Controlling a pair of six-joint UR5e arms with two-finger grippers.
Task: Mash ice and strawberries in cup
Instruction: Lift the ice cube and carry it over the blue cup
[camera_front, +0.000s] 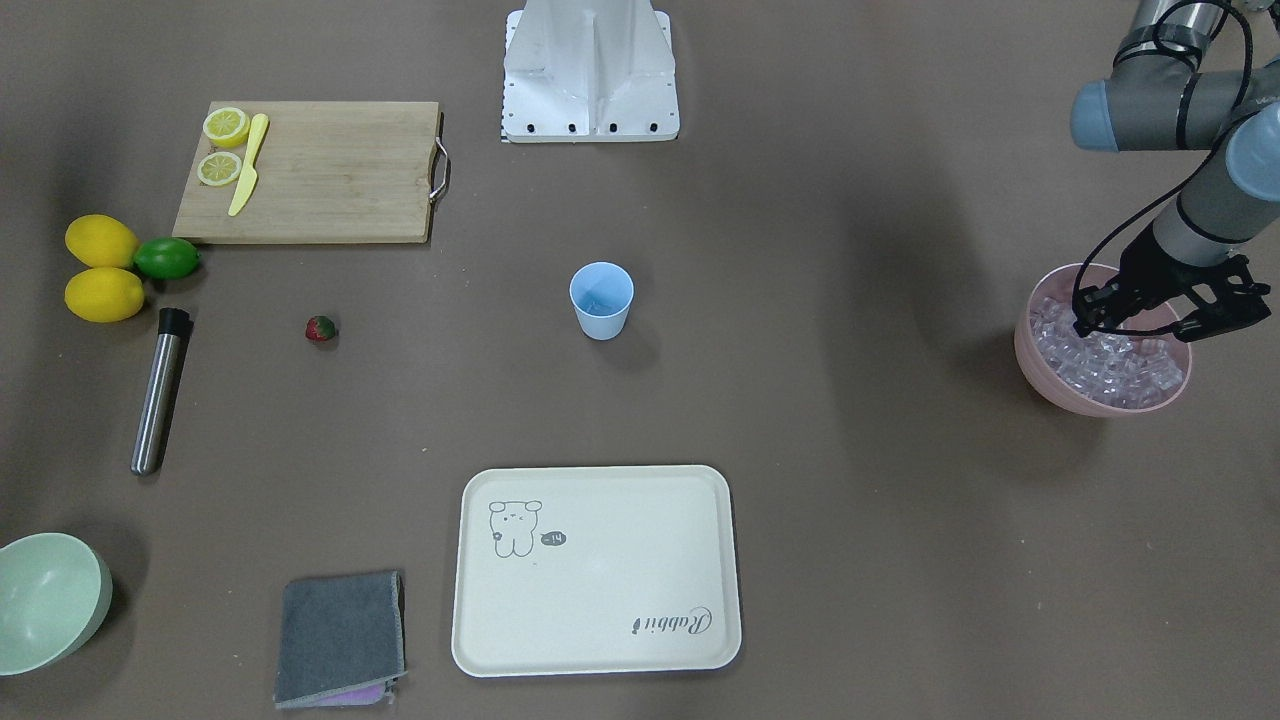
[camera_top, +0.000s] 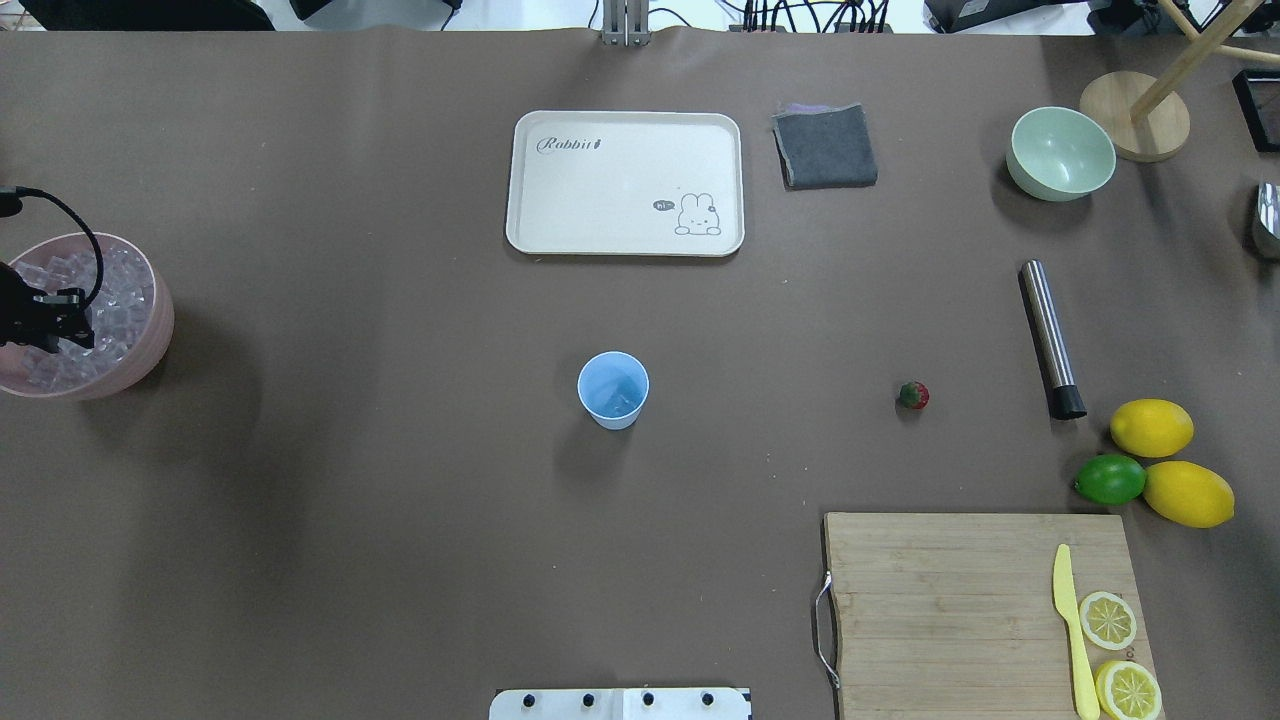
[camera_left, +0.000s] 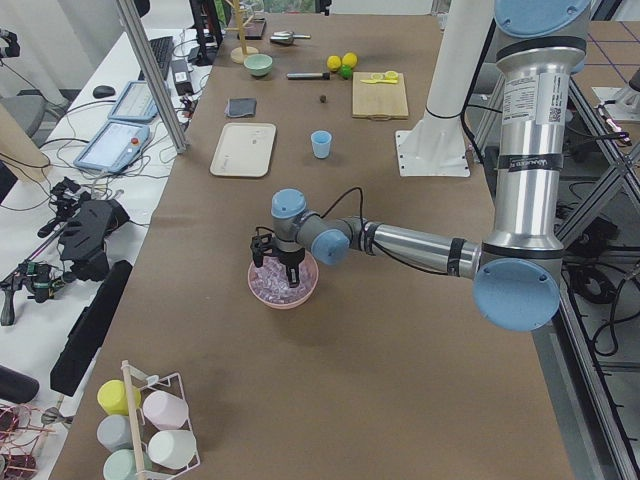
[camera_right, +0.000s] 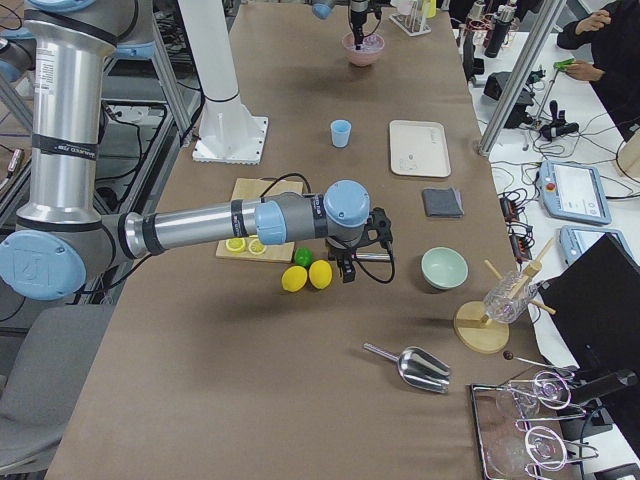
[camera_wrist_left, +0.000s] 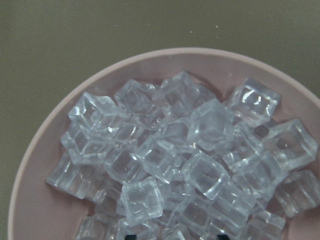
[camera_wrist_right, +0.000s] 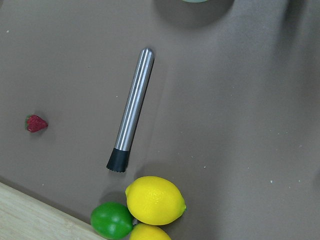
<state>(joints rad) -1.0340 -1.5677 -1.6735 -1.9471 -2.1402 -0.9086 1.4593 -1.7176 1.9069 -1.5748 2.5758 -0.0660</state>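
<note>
Left gripper (camera_front: 1138, 325) is down over the pink bowl (camera_front: 1045, 385) at the table's end on the robot's left. Its fingers are partly open w/ nothing between them, tips right at the top of the ice (camera_wrist_left: 200, 150). The ice is a heap of clear cubes filling the bowl. Can't tell if the tips actually touch a cube.

The cup (camera_front: 601, 300) stands upright approx. mid-table, on its own, well apart from the bowl. The strawberry (camera_front: 320, 329) lies on the bare table on the robot's right side, between the cup and the steel muddler (camera_front: 160, 390). It's nearer the muddler and touches neither.

Right gripper (camera_right: 345, 275) hangs above the table by the lemons (camera_front: 102, 268) and the lime (camera_front: 167, 258). It's spread wide open. Its wrist cam looks down on muddler, strawberry, lime and lemons.

Lime sits tight against both lemons. Next to them is the cutting board (camera_front: 330, 170) w/ two lemon halves (camera_front: 226, 126) and a yellow knife (camera_front: 247, 165) on it. On the far side from the robot are a cream tray (camera_front: 600, 590), a grey cloth (camera_front: 340, 635) and a pale green bowl (camera_front: 45, 600).
</note>
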